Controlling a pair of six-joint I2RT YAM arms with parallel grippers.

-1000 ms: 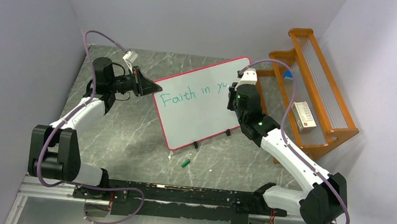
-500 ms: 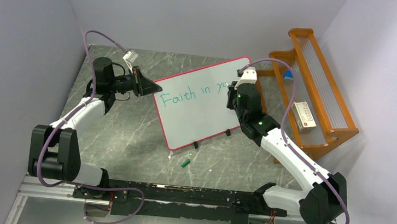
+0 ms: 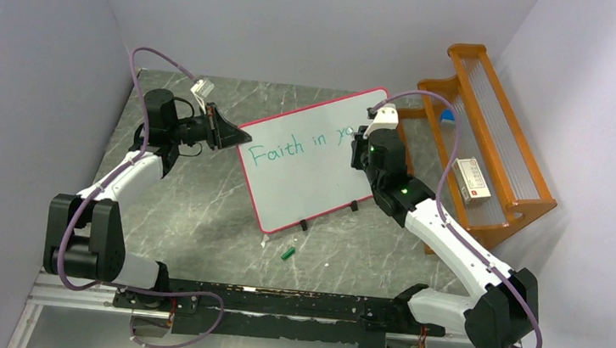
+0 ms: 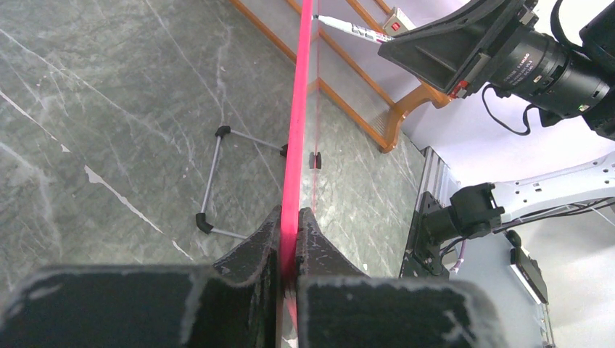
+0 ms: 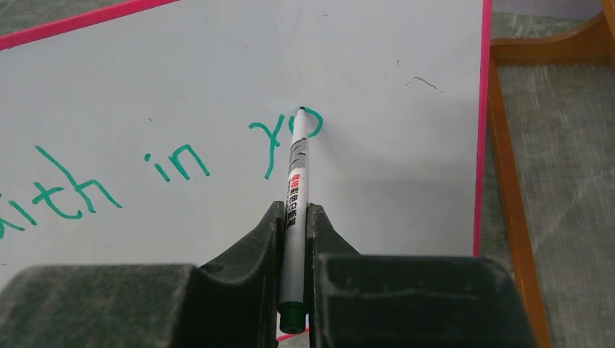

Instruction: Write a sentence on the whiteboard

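Observation:
The whiteboard [image 3: 309, 174] with its pink-red frame stands tilted on black feet at mid-table. Green writing [image 3: 277, 151] on it reads "Faith in yo"; the right wrist view shows "ith in yo" [image 5: 181, 163]. My left gripper [image 3: 238, 137] is shut on the board's left edge, seen as the pink frame [image 4: 296, 130] between the jaws [image 4: 290, 228]. My right gripper [image 3: 365, 137] is shut on a white marker [image 5: 296, 188]; its tip touches the board at the "o". My right gripper [image 5: 294, 217] holds the marker's rear end.
An orange wooden rack [image 3: 494, 149] stands right of the board and holds a small white box [image 3: 471, 179]. A green marker cap [image 3: 288, 251] lies on the table in front of the board. The board's wire stand [image 4: 217, 177] shows behind it.
The marker tip has moved slightly left and up, finishing the "o" after the "y". The left arm and the board have not moved.

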